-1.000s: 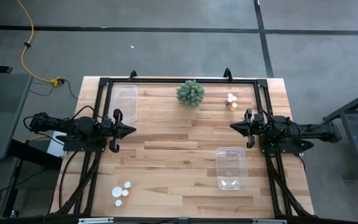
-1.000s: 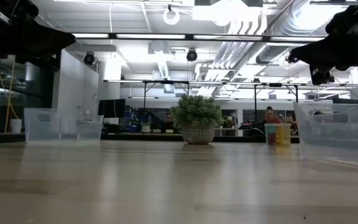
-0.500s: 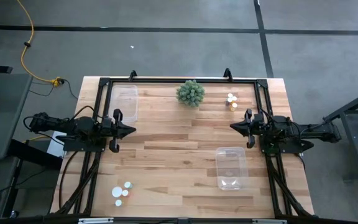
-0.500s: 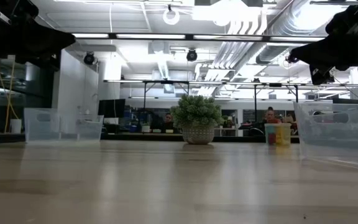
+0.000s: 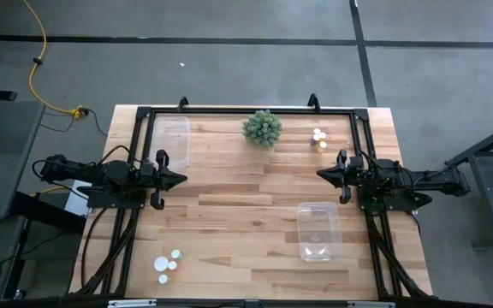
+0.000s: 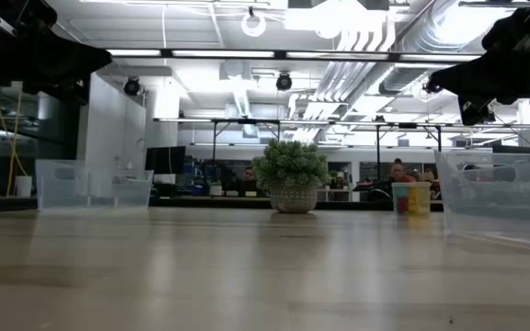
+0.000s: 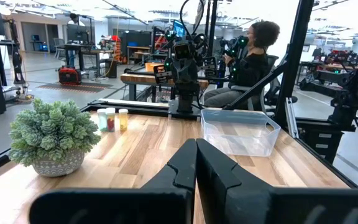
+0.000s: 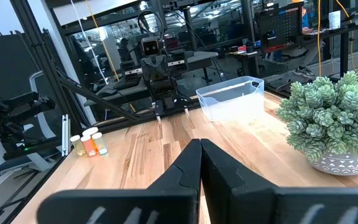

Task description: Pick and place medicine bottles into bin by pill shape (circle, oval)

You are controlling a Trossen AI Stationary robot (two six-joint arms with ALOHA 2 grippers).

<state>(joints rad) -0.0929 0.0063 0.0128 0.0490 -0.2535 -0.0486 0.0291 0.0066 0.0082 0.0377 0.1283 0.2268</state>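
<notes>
Still, nothing has shifted: the left tool (image 5: 181,179) and right tool (image 5: 321,174) hover clenched and empty over mid-table (image 5: 246,214). Medicine bottles, white-capped and amber, stand in clusters at near left (image 5: 168,263) and far right (image 5: 318,139), outside both bins.

I am two matte black arms of blocky jointed segments, bolted to a black tube frame around the table. My left gripper (image 5: 181,179) and right gripper (image 5: 321,174) each taper to a pair of angular dark fingers (image 7: 185,169). Thin black cables loop along both arms.
</notes>
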